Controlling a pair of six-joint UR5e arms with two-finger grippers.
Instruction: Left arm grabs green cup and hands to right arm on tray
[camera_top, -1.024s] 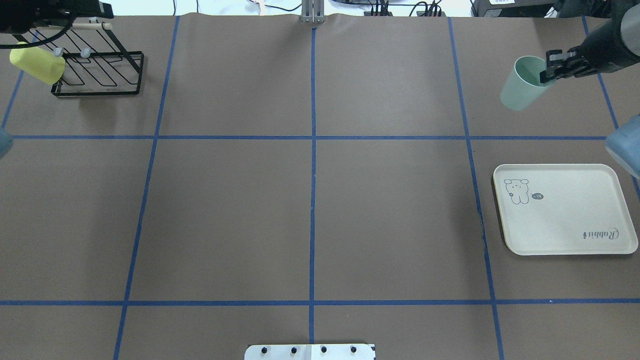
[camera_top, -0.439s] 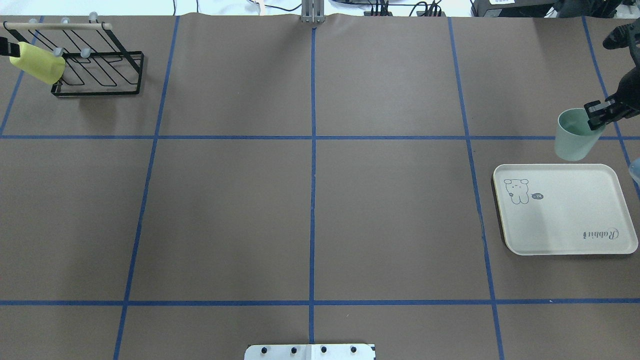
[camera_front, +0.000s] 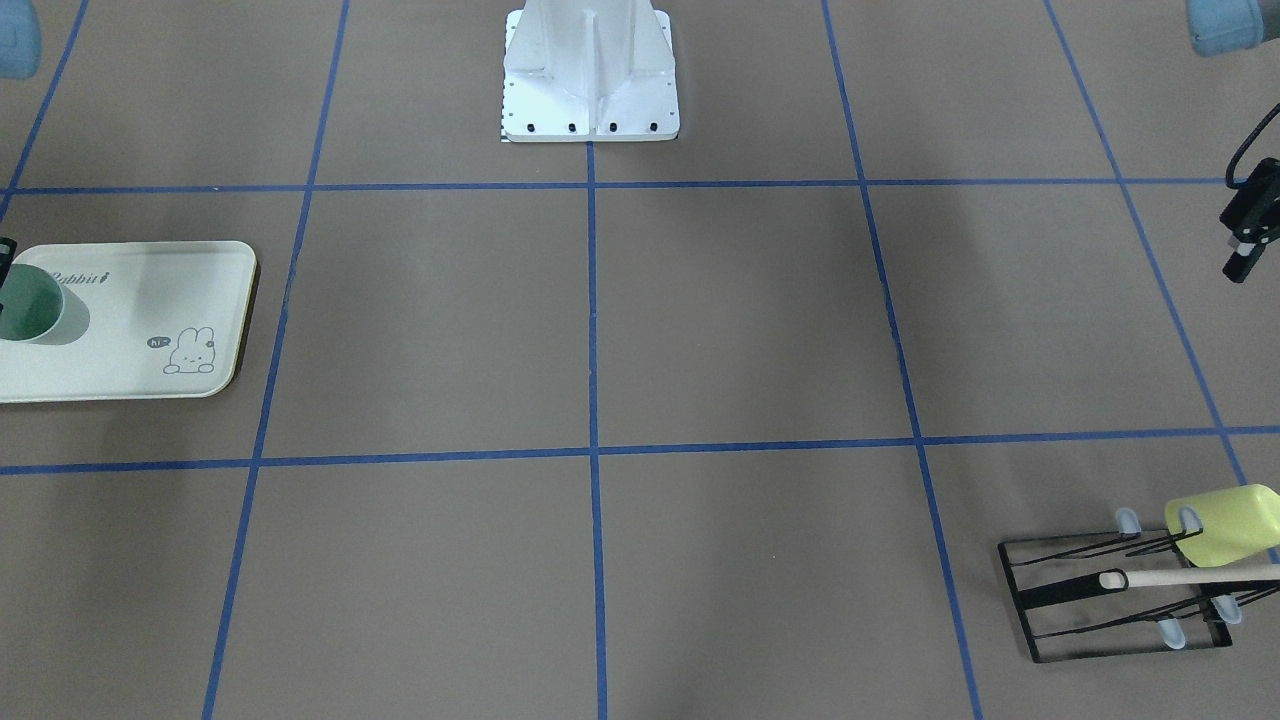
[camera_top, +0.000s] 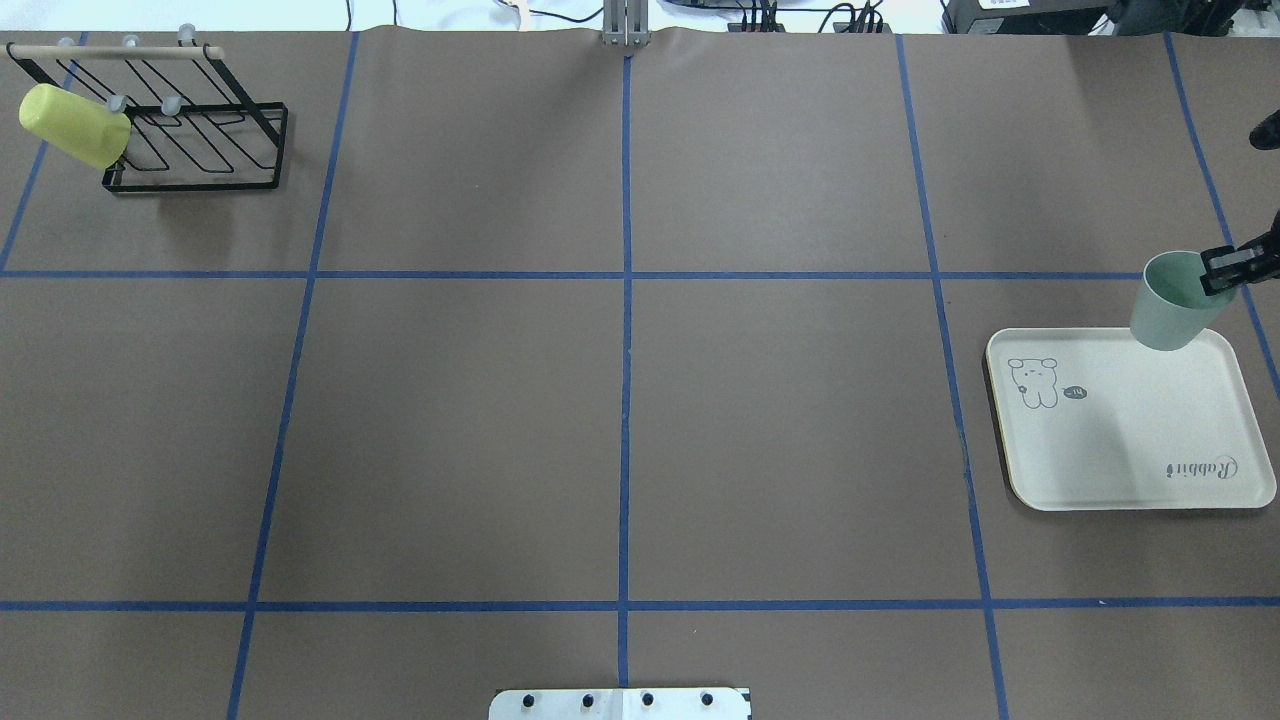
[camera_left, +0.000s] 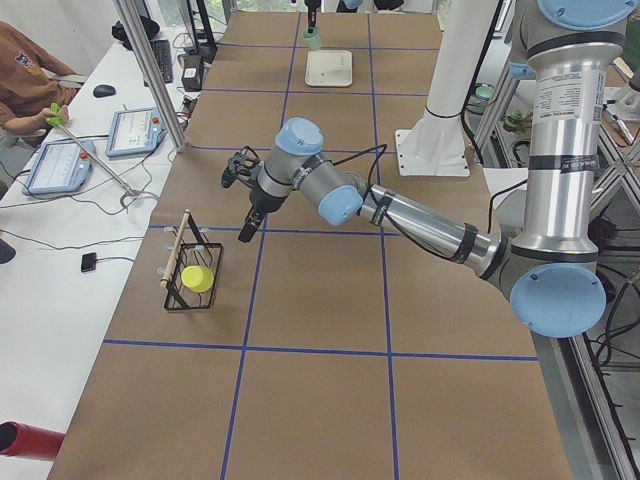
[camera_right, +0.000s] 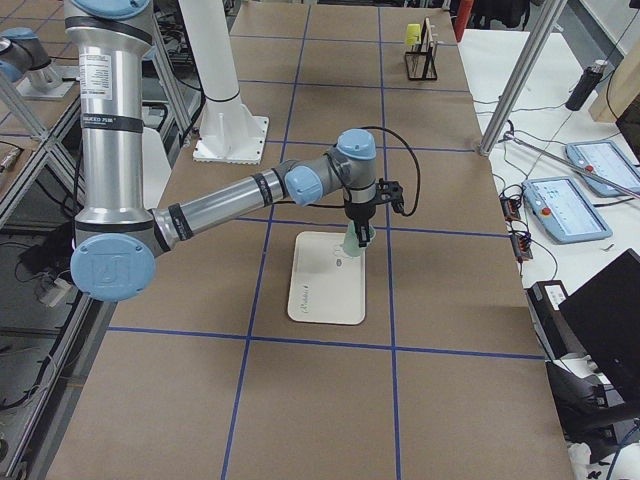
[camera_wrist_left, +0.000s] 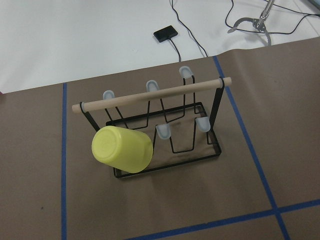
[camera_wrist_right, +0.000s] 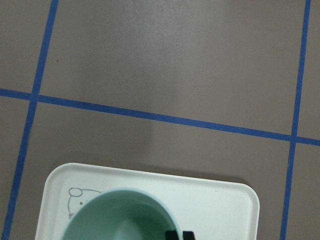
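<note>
The green cup (camera_top: 1170, 312) hangs upright above the tray (camera_top: 1120, 460), its rim pinched by the down-pointing right claw (camera_top: 1225, 272). The left claw (camera_front: 1240, 262) is far from the tray, near the rack (camera_top: 200, 150); I cannot tell if it is apart or together.

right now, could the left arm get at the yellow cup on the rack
Probably yes. The left gripper hangs over the table near the rack, nothing stands between them, and the yellow cup hangs on an outer peg.
</note>
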